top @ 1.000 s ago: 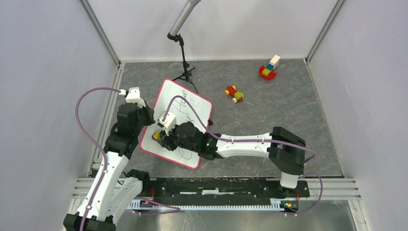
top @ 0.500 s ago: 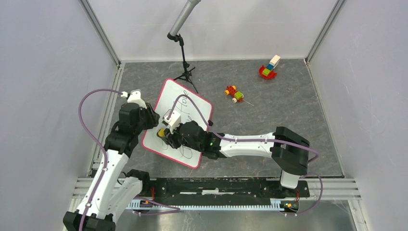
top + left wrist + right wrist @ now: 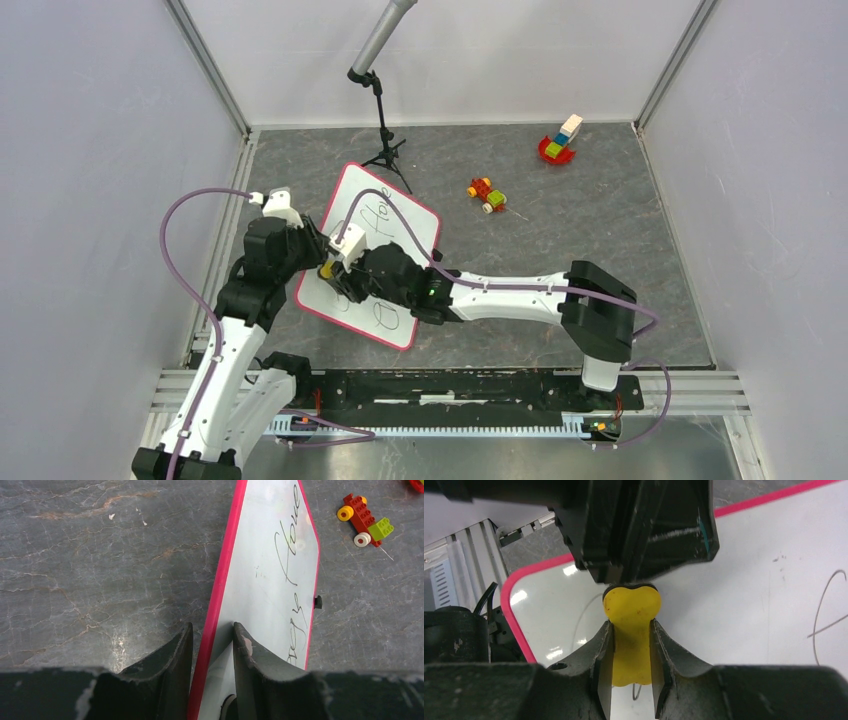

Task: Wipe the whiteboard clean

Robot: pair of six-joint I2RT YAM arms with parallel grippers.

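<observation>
The whiteboard [image 3: 392, 238] lies tilted on the grey table, white with a red-pink rim and black handwriting [image 3: 289, 555]. My right gripper [image 3: 631, 622] is shut on a yellow eraser [image 3: 631, 606], which presses on the board's face [image 3: 749, 590] near its left edge. In the top view the eraser [image 3: 325, 270] sits right beside my left gripper [image 3: 314, 262]. The left gripper [image 3: 211, 626] straddles the board's left rim [image 3: 224, 580], one finger outside the rim and one on the white face, closed in on the edge.
A black tripod stand [image 3: 384, 145] rises just beyond the board's far corner. A toy brick car [image 3: 487, 194] and a red brick boat [image 3: 558, 145] lie to the right. A metal rail [image 3: 225, 230] runs along the left wall, close to my left arm.
The right gripper has moved the eraser only slightly, near the board's left rim. The left jaws opened from shut and have closed in around the rim.
</observation>
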